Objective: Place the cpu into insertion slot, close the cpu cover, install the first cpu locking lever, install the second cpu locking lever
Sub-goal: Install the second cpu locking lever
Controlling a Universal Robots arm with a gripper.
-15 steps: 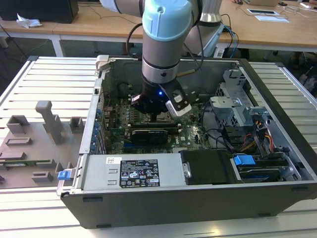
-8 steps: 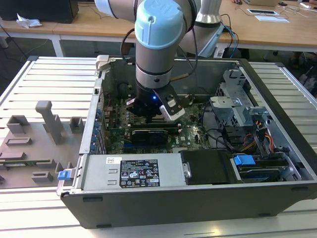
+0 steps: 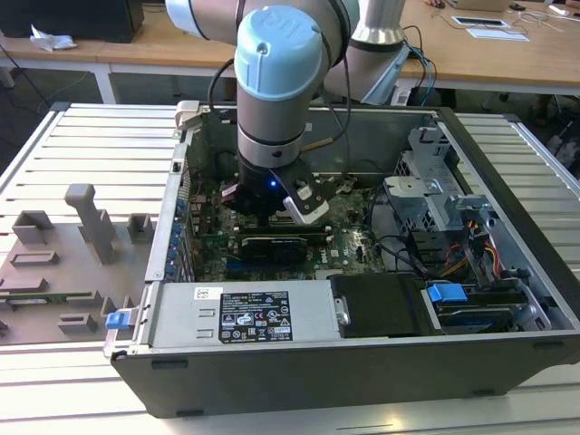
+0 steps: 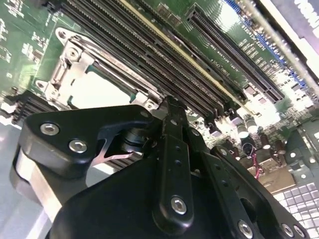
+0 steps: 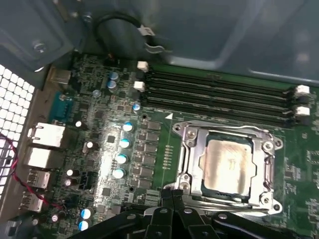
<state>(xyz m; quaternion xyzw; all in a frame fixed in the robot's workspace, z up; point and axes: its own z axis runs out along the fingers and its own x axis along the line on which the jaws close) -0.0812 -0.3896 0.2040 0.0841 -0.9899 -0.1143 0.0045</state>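
— Closest to the lens in the first wrist view?
— Gripper [image 5: 172,206], fingers pinched together, holding nothing.
— Beyond it?
— Just past the tips, the cpu cover [image 5: 192,142] lies flat over the seated cpu [image 5: 228,163].

The cpu [image 5: 229,164] is sitting in the insertion slot [image 5: 187,164] with the cpu cover [image 5: 225,132] lying down around it; the memory slots [image 5: 219,92] are running just beside the cover, and the gripper [image 5: 172,196] is hanging close over the cover's opposite edge
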